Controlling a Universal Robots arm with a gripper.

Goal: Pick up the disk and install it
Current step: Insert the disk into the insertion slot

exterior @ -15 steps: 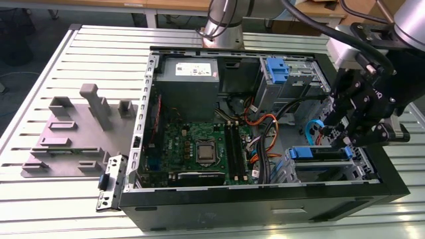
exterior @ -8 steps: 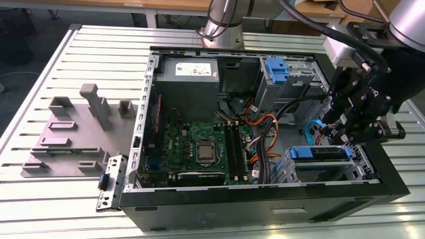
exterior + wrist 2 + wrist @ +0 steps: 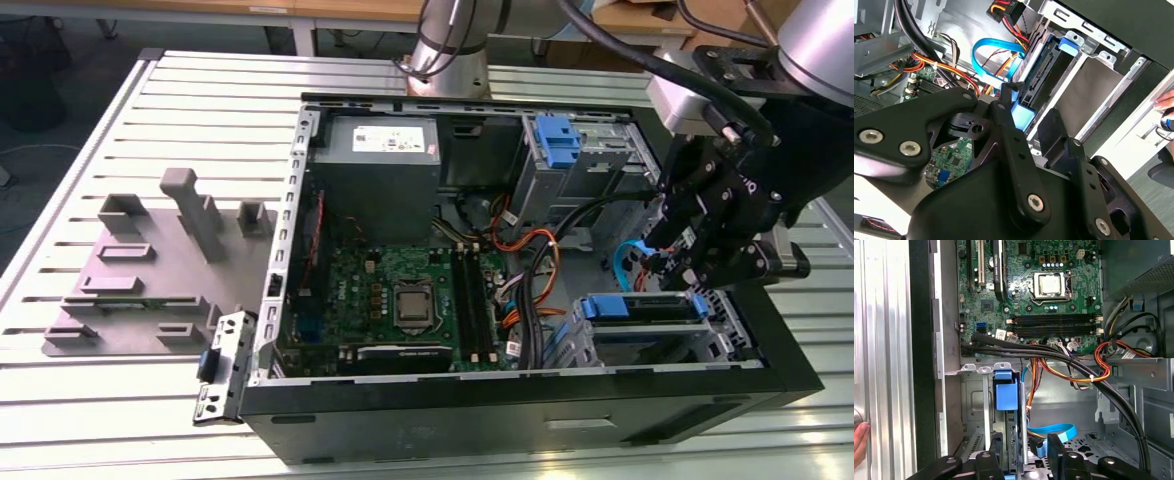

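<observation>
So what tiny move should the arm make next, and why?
Probably a straight lift upward, I'd guess. The disk already stands in the drive cage, the fingers are open on either side of it, and cables run close by, so moving sideways could snag something.

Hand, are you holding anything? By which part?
Nothing seems held. The hand straddles the disk, which stands in its bay, and a gap shows between the disk and one finger.

The drive cage point(image 3: 971, 405) hides most of the disk point(image 3: 1006, 395); a hand point(image 3: 859, 442) is cut off.
</observation>
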